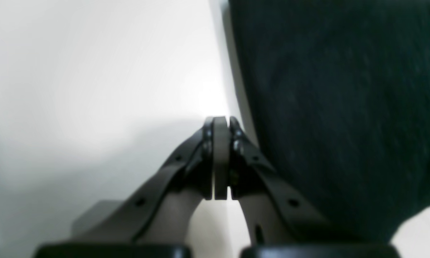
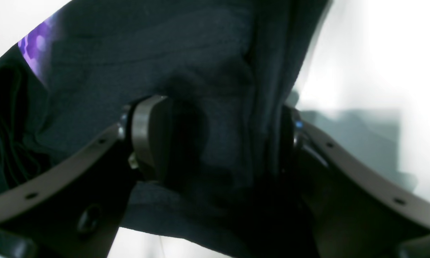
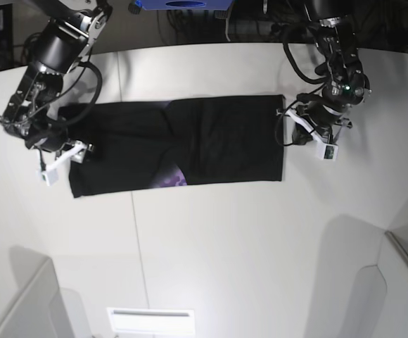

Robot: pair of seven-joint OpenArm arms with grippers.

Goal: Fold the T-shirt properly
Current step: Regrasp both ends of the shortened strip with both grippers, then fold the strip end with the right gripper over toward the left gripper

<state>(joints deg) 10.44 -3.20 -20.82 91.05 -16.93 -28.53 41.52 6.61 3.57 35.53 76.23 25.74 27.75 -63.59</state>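
Black T-shirt [image 3: 190, 144] spread as a long band across the white table [image 3: 225, 239]. Right gripper [image 2: 215, 143] parted around bunched cloth at one end; left gripper [image 1: 220, 157] clenched empty beside the other. Soft, limp, light: best pinched at corners.

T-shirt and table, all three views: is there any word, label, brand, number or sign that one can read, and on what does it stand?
No text can be read in any view.
T-shirt: only a purple patterned patch shows, with no letters visible.
Blue object at the top edge of the base view: no visible marking.
White plate at the table's near edge: too small to tell if it bears writing.
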